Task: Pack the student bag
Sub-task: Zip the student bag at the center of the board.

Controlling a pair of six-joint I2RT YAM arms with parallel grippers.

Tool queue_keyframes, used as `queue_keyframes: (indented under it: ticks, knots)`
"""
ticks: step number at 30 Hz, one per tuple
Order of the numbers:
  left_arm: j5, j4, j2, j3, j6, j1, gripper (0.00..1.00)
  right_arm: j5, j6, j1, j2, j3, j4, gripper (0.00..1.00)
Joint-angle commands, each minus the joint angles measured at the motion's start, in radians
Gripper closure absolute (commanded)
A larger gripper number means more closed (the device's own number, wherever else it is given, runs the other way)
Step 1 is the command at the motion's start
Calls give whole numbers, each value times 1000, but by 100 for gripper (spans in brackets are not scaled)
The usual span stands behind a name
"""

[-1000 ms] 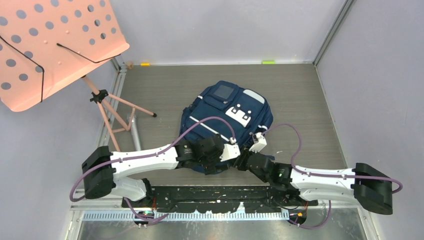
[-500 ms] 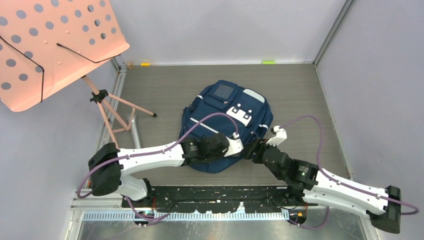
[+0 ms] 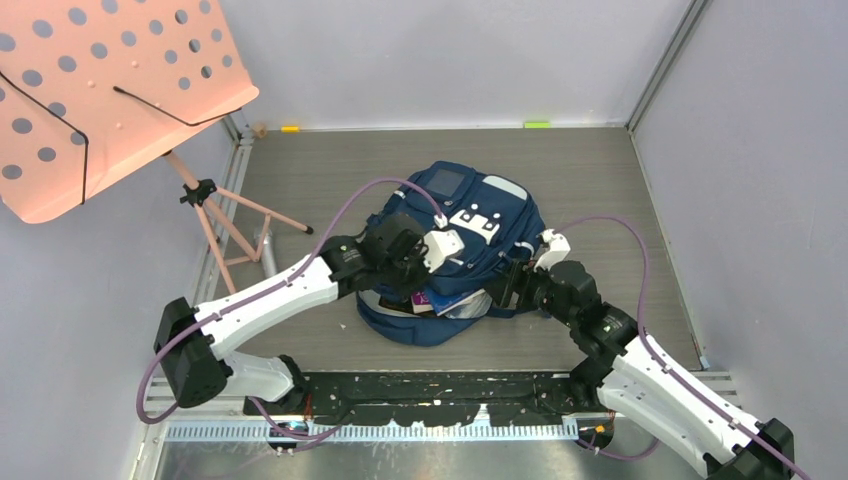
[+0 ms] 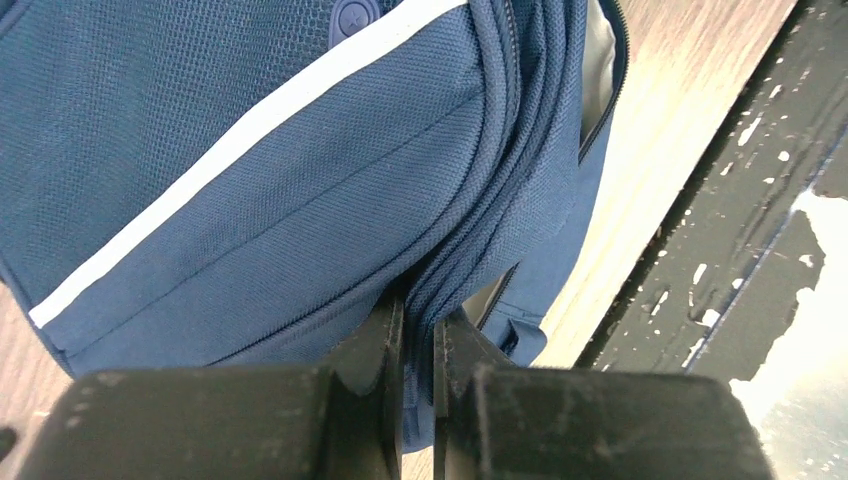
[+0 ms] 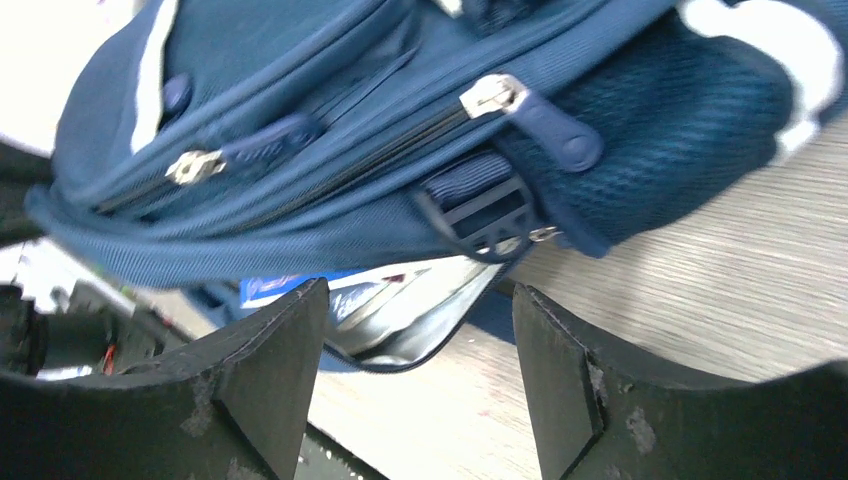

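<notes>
Tabletop of grey wood grain, seen from above and walled on three sides. A pink perforated music stand is set at the far left, well apart from the work. The student bag, navy with white trim, is laid in the middle of the tabletop, with its front pocket turned up and its main opening turned to the near side.

The left gripper is closed on the student bag. In the left wrist view a fold of blue fabric beside the zip track is seen pinched between the jaws. The upper flap is held raised by this grip, so the mouth is gaped.

The right gripper is spread wide and nothing is held in it. It is placed just beside the near right corner of the student bag and aimed at the gap. A zip pull and a black strap buckle are seen just beyond its fingers.

Inside the mouth, flat items with blue and purple covers, perhaps books, can be made out against a pale lining.

Packing is judged to be well on, since contents are already inside. What is left, it seems, is for the contents to be settled and the main zip to be drawn shut
</notes>
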Motion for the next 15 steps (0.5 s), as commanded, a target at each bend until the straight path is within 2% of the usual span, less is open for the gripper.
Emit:
queue_keyframes:
  ticks: [1, 3, 6, 10, 15]
  knots:
    - [172, -1, -47, -4, -26, 84, 100, -201, -100, -6, -43, -78, 206, 26]
    - [196, 54, -68, -36, -36, 113, 100, -184, -109, -6, -63, -116, 256, 26]
    - [183, 50, -85, -31, -47, 137, 100, -125, -133, -6, -78, -150, 315, 26]
    - [154, 59, -96, -48, -69, 186, 100, -51, -156, -7, -48, -173, 352, 35]
    - [150, 54, -98, -49, -80, 208, 100, -38, -195, -7, 78, -166, 430, 46]
